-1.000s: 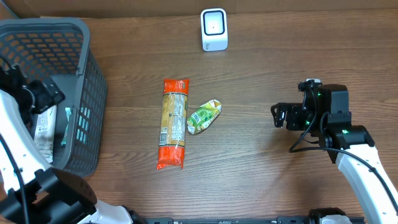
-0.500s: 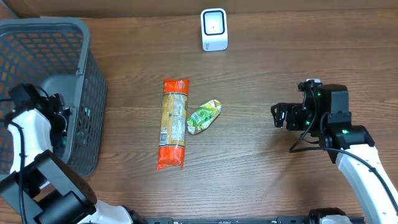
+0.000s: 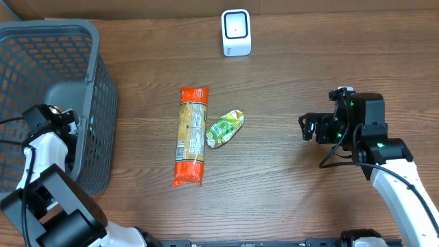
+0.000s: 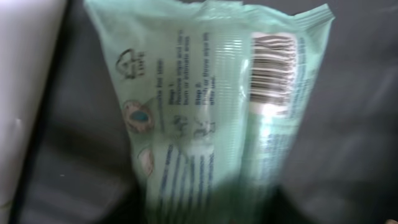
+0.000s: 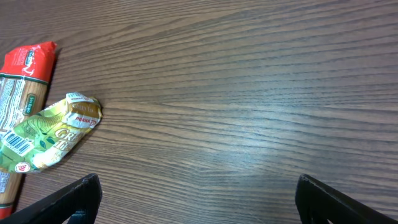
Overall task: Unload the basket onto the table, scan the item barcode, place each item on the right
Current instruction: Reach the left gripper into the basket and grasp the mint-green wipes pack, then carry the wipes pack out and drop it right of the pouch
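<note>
**Left arm in basket, pouch in close view**

One wood-grain table. One grey plastic lattice basket. My left end effector is inside it, partly open, whether closing cannot tell. My right end effector is spread wide. One long orange packet. One glossy mint pouch in the basket, striped barcode facing up. One crumpled green packet. One white scanner.
</note>
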`<state>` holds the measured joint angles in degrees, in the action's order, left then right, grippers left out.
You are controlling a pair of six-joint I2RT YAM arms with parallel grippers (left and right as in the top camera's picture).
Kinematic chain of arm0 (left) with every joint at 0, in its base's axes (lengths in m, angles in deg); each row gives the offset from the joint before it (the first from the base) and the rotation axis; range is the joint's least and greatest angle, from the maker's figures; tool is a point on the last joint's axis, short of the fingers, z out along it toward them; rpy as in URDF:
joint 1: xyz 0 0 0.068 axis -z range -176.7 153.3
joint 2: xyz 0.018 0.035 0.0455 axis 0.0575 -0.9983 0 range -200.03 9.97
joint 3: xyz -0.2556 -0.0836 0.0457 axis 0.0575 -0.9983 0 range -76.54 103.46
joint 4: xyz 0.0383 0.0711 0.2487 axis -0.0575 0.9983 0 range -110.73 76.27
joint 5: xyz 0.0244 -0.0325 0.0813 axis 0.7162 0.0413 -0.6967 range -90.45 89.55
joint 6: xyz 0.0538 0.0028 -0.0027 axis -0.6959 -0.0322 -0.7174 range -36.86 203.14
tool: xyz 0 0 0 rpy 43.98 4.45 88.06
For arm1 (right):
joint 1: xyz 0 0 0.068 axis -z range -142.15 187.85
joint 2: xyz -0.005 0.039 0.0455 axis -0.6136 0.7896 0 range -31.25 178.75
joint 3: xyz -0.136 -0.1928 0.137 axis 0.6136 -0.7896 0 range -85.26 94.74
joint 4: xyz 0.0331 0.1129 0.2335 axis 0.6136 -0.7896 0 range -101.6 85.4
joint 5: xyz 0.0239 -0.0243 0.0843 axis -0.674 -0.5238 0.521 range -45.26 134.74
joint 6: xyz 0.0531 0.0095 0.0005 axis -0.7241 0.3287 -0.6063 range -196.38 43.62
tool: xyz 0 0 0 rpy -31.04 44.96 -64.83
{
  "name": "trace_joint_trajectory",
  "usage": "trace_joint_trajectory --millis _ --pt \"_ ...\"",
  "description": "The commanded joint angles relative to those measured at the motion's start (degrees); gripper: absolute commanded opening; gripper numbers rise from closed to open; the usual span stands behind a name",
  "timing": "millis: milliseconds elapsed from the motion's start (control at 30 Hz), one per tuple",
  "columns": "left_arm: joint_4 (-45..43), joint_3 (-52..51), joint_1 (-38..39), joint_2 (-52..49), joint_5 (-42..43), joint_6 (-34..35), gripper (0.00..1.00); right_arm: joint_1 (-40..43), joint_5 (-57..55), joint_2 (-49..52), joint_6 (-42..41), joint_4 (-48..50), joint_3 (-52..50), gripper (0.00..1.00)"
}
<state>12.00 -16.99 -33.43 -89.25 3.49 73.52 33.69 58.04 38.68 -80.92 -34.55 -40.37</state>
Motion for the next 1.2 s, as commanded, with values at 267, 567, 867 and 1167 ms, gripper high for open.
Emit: trace_joint_trajectory --millis 267,567,867,1167 --pt "9.66 10.14 0.55 0.46 0.57 6.05 0.04 0.04 0.31 0.17 -0.31 0.52 0.94 1.00" --pt "37.64 49.57 1.53 0.46 3.48 9.01 0.04 0.04 0.31 0.17 -0.31 0.83 0.94 1.00" --pt "53.79 74.82 11.82 0.52 22.34 9.01 0.04 0.04 0.31 0.17 -0.31 1.09 0.94 1.00" --pt "53.00 60.37 37.70 -0.55 23.80 11.17 0.04 0.04 0.31 0.17 -0.31 1.11 0.94 1.00"
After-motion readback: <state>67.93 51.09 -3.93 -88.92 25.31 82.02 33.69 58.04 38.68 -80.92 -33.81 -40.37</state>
